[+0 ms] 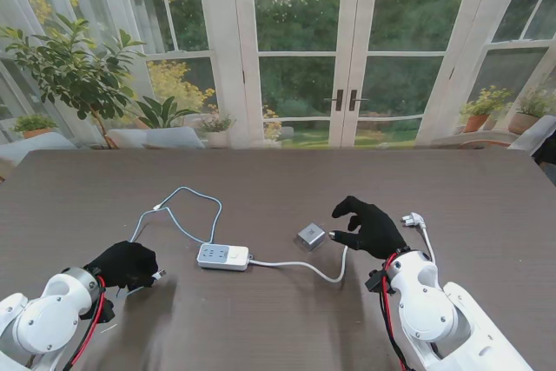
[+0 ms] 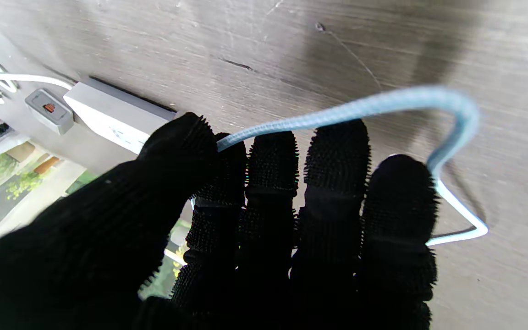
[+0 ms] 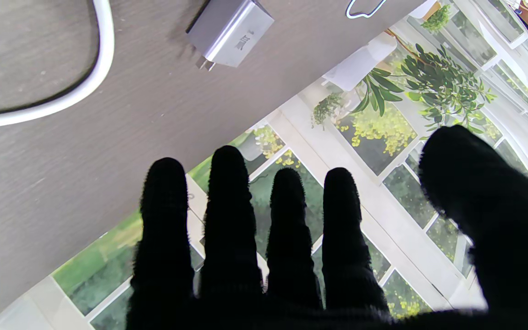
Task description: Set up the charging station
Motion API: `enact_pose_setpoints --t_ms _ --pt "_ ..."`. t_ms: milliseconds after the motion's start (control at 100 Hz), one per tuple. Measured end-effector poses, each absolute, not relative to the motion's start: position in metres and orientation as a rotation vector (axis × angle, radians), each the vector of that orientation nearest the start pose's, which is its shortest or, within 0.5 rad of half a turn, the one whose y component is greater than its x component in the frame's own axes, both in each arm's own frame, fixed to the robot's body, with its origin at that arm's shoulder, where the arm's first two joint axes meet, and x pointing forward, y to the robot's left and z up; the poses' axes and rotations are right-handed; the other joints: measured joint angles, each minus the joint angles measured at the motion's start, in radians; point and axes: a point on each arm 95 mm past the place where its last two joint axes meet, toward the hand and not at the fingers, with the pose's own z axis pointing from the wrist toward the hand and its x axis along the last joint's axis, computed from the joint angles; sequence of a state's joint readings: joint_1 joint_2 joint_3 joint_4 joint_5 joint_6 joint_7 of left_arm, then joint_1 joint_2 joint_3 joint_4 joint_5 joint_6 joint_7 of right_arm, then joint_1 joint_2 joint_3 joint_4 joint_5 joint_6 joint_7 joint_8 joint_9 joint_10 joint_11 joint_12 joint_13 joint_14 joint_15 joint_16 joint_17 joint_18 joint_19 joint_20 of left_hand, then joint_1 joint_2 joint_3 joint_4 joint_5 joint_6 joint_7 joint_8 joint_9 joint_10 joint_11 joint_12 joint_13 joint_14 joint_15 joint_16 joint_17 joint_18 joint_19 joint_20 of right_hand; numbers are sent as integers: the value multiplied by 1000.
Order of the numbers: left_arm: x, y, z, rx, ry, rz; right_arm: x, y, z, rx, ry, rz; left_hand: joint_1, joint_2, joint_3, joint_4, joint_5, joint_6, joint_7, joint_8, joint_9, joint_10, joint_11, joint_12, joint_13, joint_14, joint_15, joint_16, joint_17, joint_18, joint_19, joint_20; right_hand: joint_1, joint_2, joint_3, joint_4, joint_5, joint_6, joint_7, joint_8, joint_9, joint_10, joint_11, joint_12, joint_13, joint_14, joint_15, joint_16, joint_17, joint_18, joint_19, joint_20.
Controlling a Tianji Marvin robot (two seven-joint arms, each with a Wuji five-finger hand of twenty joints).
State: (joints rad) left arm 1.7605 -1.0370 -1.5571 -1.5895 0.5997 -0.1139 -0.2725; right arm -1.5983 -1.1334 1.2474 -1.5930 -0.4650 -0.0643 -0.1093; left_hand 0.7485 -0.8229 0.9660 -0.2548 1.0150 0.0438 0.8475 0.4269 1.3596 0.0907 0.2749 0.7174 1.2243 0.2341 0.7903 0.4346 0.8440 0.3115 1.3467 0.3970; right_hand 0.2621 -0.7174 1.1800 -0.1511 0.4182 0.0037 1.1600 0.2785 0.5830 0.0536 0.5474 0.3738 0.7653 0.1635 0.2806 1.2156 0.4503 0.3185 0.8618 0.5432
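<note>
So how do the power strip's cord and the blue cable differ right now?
The power strip's cord is plain white, thick and smooth; the blue cable is thin, light blue and braided. The cord lies untouched, running toward the right hand, which is open, while the left hand pinches the blue cable's end. Both curve loosely across the table.

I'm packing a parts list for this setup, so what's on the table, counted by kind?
Power strip with white cord: 1
Charger brick: 1
Light blue cable: 1
Total: 3
</note>
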Motion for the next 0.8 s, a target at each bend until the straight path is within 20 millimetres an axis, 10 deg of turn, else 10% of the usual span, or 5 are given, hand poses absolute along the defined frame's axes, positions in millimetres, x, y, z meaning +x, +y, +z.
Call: enact_pose_setpoints --t_ms 150,420,540,660,800 --pt "363 125 -358 -1857 1336 -1464 398 -4 -325 -2167 -1411 -2432 -8 0 7 0 1 -5 0 0 0 0 3 0 20 -2 288 -1 134 22 254 -71 0 0 0 0 -13 0 0 0 0 1 0 0 0 0 0 0 0 0 0 0" --pt "362 121 -365 -1893 1261 -1500 398 -5 -326 -2174 -1401 -2432 -20 -12 17 0 11 -10 -1 0 11 -15 26 -23 21 -90 611 77 174 -105 449 71 0 0 0 1 -11 1 0 0 0 1 0 0 0 0 0 0 0 0 0 1" --pt "362 119 -366 -1862 1236 -1506 399 -4 -327 -2176 -1394 -2430 -20 -12 17 0 11 -10 -1 0 11 1 36 -24 -2 -21 316 82 157 3 425 49 0 0 0 1 -11 2 0 0 0 3 0 0 0 0 0 0 0 0 0 1" --pt "361 117 -370 -1885 1202 -1529 399 -4 -327 -2178 -1391 -2428 -20 -12 17 0 11 -10 -7 13 11 8 49 -24 -300 28 74 262 -262 37 201 251 0 0 0 3 -11 3 0 0 0 3 0 0 0 1 0 0 0 0 0 1" --pt "360 114 -374 -1981 1104 -1604 400 -4 -328 -2178 -1391 -2426 -20 3 18 0 11 8 -13 35 9 30 59 0 -383 58 -204 117 -474 23 -169 187 0 1 0 7 -24 13 0 0 0 3 0 0 0 9 0 0 0 0 0 1"
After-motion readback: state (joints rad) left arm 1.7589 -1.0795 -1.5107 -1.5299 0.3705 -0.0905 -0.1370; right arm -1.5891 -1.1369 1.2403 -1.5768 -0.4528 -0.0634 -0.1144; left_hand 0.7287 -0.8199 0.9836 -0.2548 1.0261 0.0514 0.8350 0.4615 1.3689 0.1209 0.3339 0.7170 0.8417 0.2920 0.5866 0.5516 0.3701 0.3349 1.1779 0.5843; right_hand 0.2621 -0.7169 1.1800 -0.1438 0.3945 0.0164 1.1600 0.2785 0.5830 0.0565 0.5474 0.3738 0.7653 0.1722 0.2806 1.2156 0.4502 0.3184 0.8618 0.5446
